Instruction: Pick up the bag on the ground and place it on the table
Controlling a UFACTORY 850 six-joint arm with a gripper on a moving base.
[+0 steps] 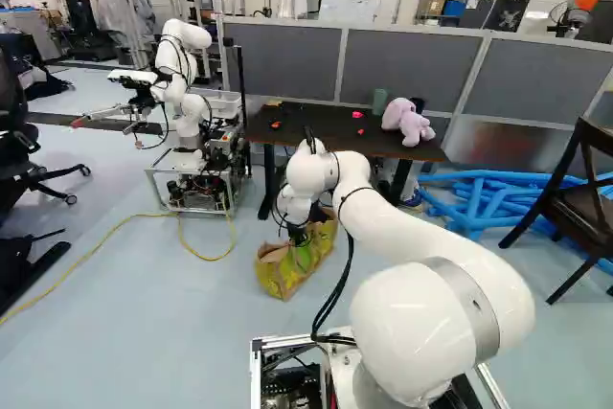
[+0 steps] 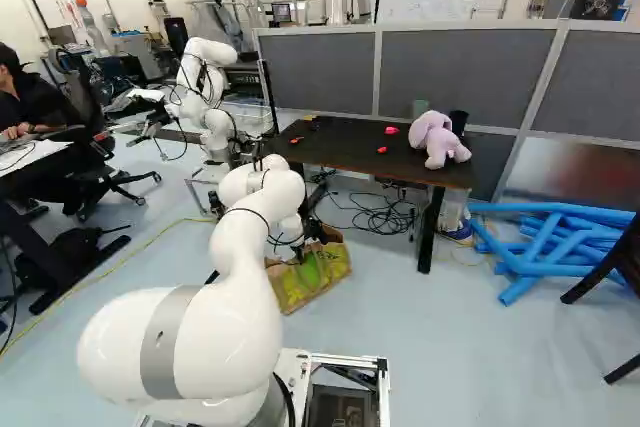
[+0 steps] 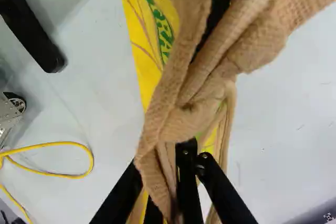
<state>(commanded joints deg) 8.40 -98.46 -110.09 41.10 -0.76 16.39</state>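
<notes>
- Over here it's a workshop with a pale floor (image 1: pixel 182 318), and grey partition panels (image 1: pixel 287 59) stand along the far side behind the table.
- The yellow-green and brown bag (image 1: pixel 276 280) is down at floor level, this side of the dark table (image 1: pixel 321 129); from here I can't say whether its underside bears on the floor.
- The gripper (image 1: pixel 299 237) reaches down into the bag's top; in the wrist view the gripper (image 3: pixel 161 157) has its jaws clenched on gathered brown cloth of the bag.
- The white arm (image 2: pixel 245 282) bends out and down to it from the near side.
- On the table, toward the right, sits a lilac plush toy (image 1: pixel 410 124), with a green cup (image 1: pixel 380 101) just beside it.
- Left of the table stands another robot (image 1: pixel 177 74), a looped yellow cable (image 1: pixel 129 220) near it.
- Off to the right lie blue tubes (image 1: pixel 488 200), then a dark chair (image 1: pixel 575 203).
</notes>
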